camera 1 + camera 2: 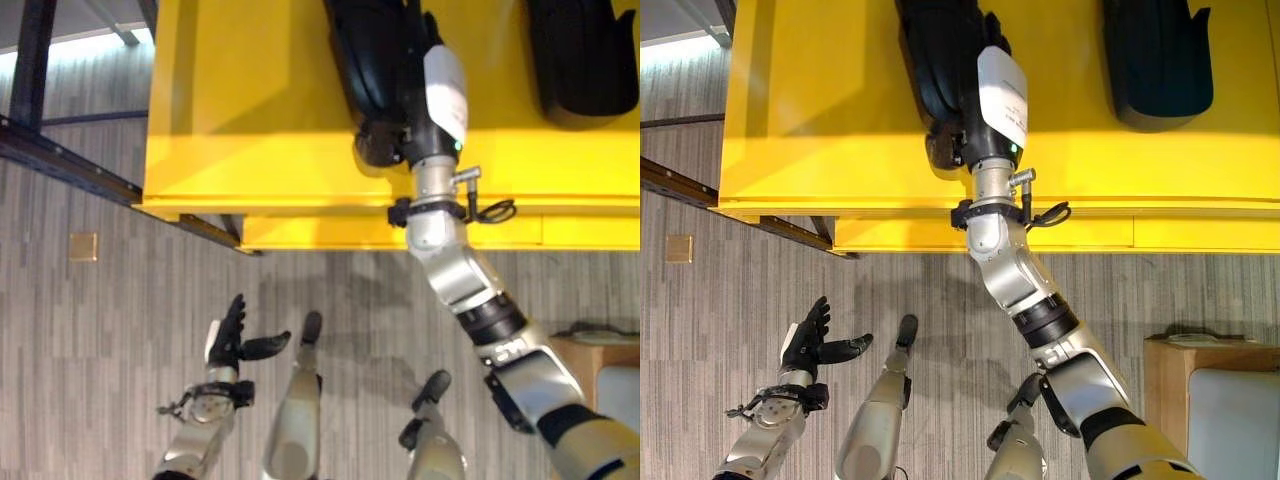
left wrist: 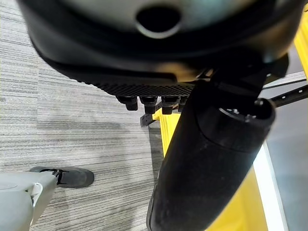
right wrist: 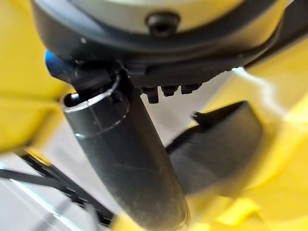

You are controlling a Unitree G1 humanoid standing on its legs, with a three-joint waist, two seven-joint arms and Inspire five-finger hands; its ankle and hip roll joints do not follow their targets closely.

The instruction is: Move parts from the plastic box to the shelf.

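Right hand (image 1: pixel 970 60) over the yellow shelf (image 1: pixel 840 120) at a black part (image 1: pixel 935 70) near its front edge — grip's motion unreadable; left hand (image 1: pixel 812 340) hangs open, idle.

Grey striped carpet (image 1: pixel 110 330) covers the floor, with a small brass floor plate (image 1: pixel 83 246) set into it. A dark metal rail (image 1: pixel 60 160) crosses the carpet at a slant (daylight brightens the far corner). A light wooden cabinet (image 1: pixel 1210 390) stands at the right edge.
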